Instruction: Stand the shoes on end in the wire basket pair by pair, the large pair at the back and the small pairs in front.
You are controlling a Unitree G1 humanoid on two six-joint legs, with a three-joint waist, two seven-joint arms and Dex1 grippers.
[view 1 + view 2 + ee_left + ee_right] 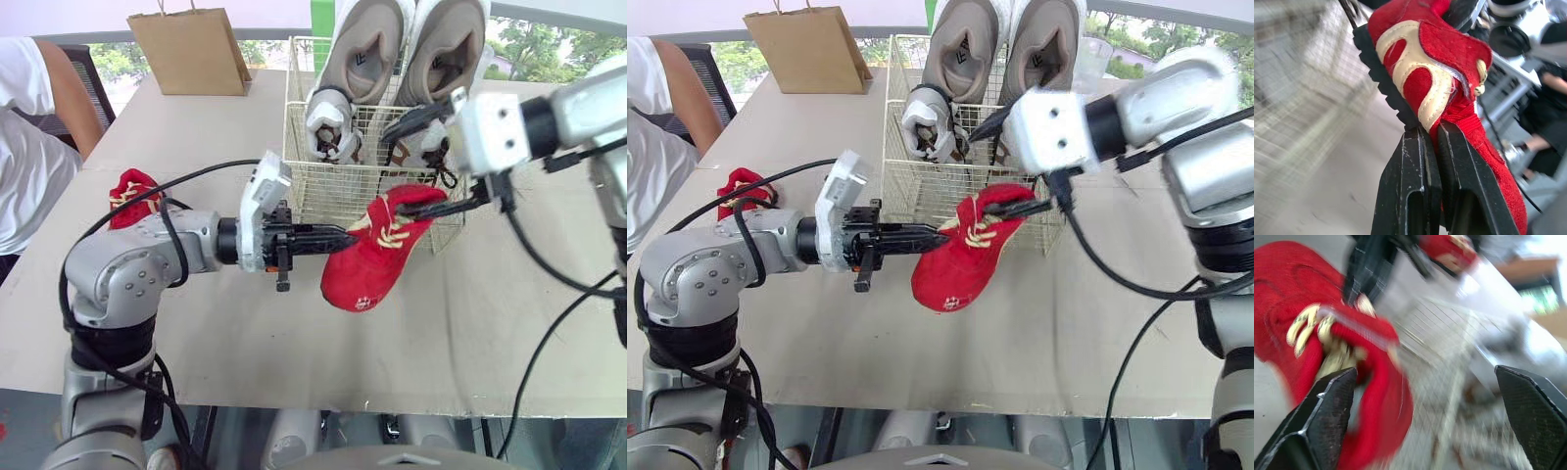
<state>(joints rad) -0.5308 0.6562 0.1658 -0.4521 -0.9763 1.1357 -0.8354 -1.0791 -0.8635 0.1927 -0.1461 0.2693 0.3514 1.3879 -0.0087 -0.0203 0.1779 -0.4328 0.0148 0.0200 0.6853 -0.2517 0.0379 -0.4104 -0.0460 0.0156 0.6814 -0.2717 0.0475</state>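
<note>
Two pairs stand on end in the wire basket point(323, 191): the large grey pair point(367, 49) at the back and a small white pair point(330, 125) ahead of it. One red shoe point(377, 257) hangs over the bench point(470, 333), between the two sets of jaws and just outside the basket's front wall. The left jaws are clenched on the edge of the shoe's upper. The right jaws are spread wide, one finger at the shoe's mouth, gripping nothing. By my reading, the step in hand is loading the first shoe of the red pair. The next move calls for lifting it over the rim and standing it on end in the front row. Its mate point(132, 196) lies on the bench, well apart from the left jaws, back by that arm's elbow.
</note>
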